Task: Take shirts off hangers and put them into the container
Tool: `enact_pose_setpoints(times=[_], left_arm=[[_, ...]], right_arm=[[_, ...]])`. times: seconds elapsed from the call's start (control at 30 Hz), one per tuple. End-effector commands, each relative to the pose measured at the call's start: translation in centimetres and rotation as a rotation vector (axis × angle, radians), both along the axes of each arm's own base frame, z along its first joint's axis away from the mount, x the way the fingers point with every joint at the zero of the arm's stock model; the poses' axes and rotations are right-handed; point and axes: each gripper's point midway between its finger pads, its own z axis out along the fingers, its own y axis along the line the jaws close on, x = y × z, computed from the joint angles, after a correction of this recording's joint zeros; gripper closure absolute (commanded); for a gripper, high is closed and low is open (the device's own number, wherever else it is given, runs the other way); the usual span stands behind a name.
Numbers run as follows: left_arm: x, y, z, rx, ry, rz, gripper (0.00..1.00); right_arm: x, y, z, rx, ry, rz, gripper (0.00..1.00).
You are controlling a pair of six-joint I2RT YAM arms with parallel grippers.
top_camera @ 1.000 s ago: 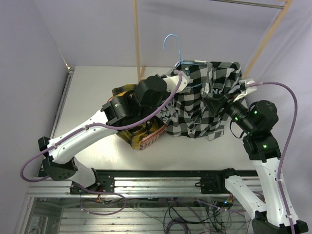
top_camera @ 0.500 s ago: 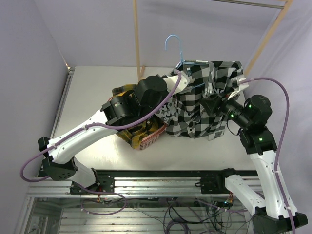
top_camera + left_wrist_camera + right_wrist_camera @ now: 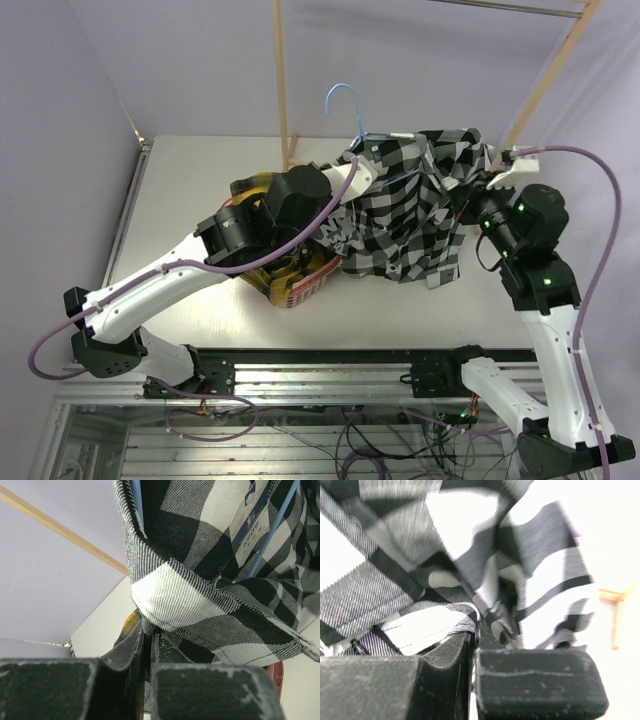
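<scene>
While both arms meet over the middle of the table [image 3: 190,190], the black-and-white checked shirt [image 3: 410,215] hangs bunched in the air between them, its lower folds drooping toward the table's right half. The left gripper [image 3: 148,639] is clamped on a fold of that shirt near the collar, with cloth pinched between its closed fingers. The right gripper [image 3: 474,630] is closed too, on the shirt's right side, with a striped hem caught at its tips. The light-blue wire hanger [image 3: 345,100] is threaded inside the shirt. Its thin blue wires show through the cloth in the left wrist view, and its hook pokes up above the collar, near the pale wooden rack upright [image 3: 281,80] but apart from it. The pink-red basket [image 3: 305,288] stands on the table left of centre, toward the near edge, largely hidden under the left arm. The yellow-and-black plaid shirt [image 3: 250,188] lies heaped in and over it. The checked shirt's left edge hangs just beside the basket's rim; I cannot tell whether they touch.
</scene>
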Motion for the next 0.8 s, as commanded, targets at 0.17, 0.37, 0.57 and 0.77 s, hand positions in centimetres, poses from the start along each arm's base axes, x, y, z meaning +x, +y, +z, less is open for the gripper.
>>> enact_pose_setpoints(times=[0.17,0.37,0.57,0.77], left_arm=[[-1.6,2.0,-0.6,-0.097,0.006,-0.018,0.93],[-3.4,3.7,-2.0,-0.111,0.024,-0.079,0.93],[-5.2,4.7,-3.6,-0.088,0.055,-0.166,0.93],[-5.8,5.7,-4.0,-0.083,0.049,-0.176,0.93]], right_arm=[[-2.1,-7.7,7.0,-0.052,-0.103,-0.397,1.0],[-1.6,-9.1,10.3,-0.047,-0.164,-0.485,1.0],[-0.3,-9.1,14.6,-0.043,-0.232,-0.497,1.0],[0.2,-8.2,17.3,-0.012,-0.285,-0.452,1.0]])
